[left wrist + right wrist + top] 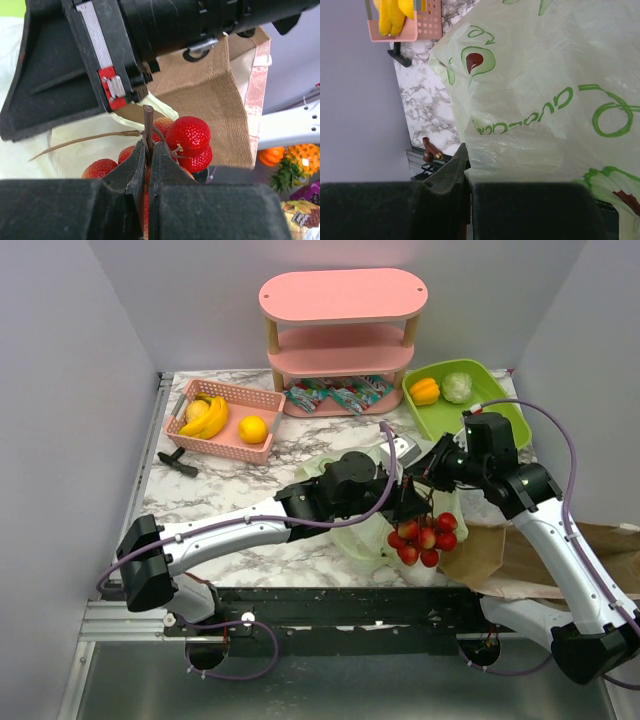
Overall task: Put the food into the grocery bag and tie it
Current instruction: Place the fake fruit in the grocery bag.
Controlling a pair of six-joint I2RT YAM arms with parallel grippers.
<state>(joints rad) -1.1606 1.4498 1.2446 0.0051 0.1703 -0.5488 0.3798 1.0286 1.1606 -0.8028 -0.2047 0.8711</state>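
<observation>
- brown stem (148, 117) of the small red fruits (187, 135) is pinched in the left gripper (148, 149), jaws clamped tight on it, bunch hanging off the stem.
- right gripper (465, 172) jaws closed; the film of the grocery bag (535, 75) lies right against the tips, cannot tell if a fold is pinched.
- top view: both grippers meet over the near middle of the marble table (240, 490); the fruits hang in front of the bag's right side.
- brown paper bag (510, 550) stands open at near right, next to the fruits.
- far left: pink basket (262, 400) holds yellow bananas (207, 418) and a round orange fruit (253, 429).
- far right: green tray (495, 410) holds orange bell pepper (425, 390) and pale green leafy head (457, 387).
- snack packets (340, 395) sit on the lowest level of the pink shelf (343, 295), far middle.
</observation>
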